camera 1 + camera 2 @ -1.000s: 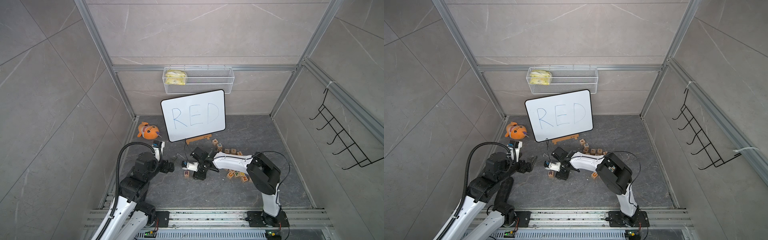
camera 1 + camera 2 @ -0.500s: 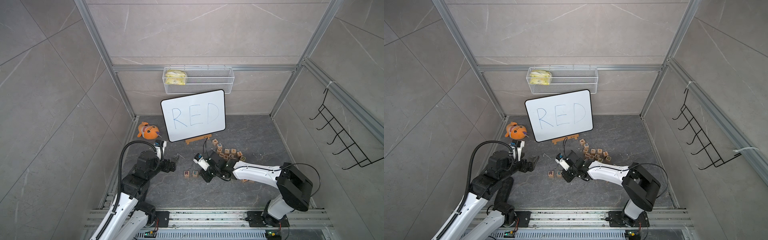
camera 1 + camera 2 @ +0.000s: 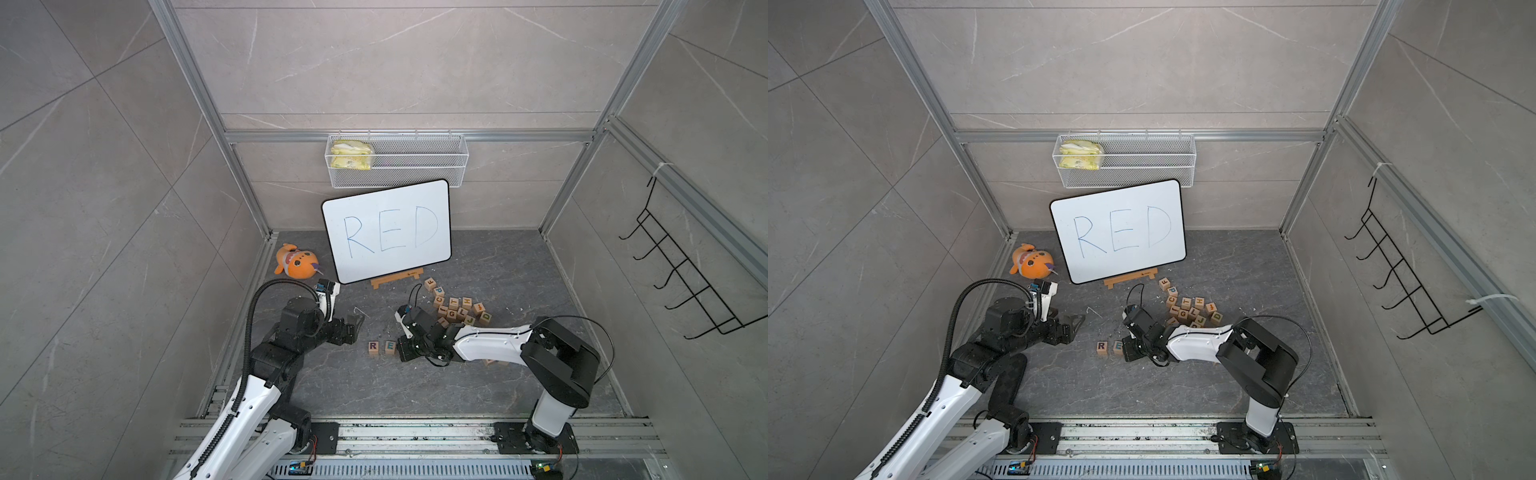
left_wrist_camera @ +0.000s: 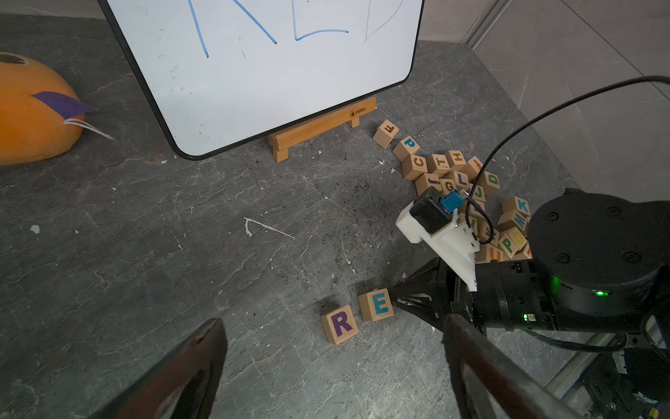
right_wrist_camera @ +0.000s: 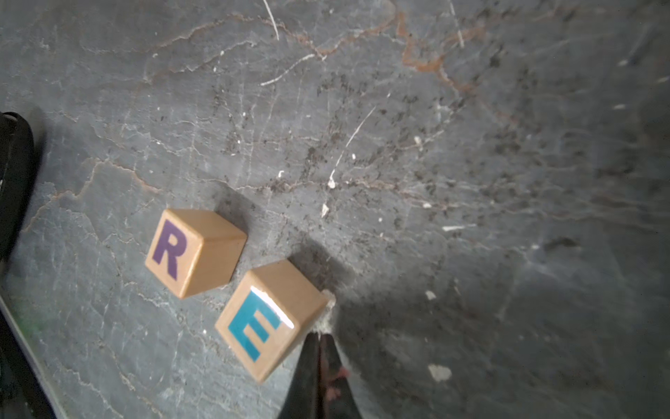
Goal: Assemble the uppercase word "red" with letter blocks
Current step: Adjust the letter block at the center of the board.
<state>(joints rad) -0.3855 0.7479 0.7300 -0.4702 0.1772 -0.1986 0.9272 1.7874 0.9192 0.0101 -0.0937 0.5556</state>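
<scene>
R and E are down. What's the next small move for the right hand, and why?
Probably nudge the E block gently toward the R block with the shut right hand: its tip sits at E's corner, and E lies out of line with R.

Soft even light, glare on E block [image 5: 269,319]

Whiteboard [image 3: 386,230] on wooden stand [image 3: 397,277] — orange plush [image 3: 296,262] beside it
</scene>
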